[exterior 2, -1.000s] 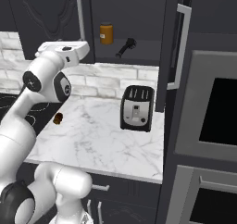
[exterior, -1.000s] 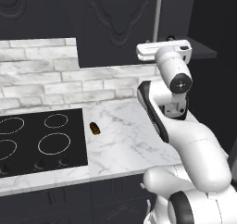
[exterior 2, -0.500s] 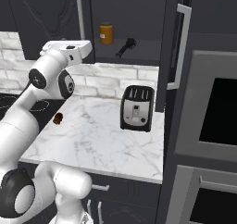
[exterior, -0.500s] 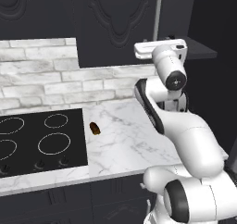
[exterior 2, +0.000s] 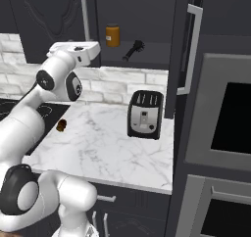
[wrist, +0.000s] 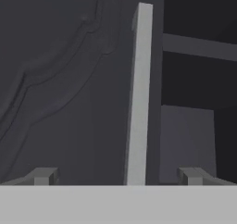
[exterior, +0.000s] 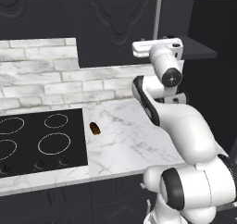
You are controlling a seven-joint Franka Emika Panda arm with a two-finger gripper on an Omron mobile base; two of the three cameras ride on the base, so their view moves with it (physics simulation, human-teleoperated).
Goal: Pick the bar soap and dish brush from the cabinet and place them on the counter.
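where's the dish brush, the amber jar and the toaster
dish brush (exterior 2: 133, 50), right base view, middle of its handle
amber jar (exterior 2: 112, 36), right base view, centre of its body
toaster (exterior 2: 144, 115), right base view, its front face

The arm (exterior: 180, 126) rises from the base, bends at the elbow and reaches up, its hand held level at the height of the cabinet's (exterior 2: 142, 15) shelf. The gripper (wrist: 118, 177) faces the cabinet with its jaws spread wide and nothing between them; the fingertips (wrist: 44, 176) stand apart.
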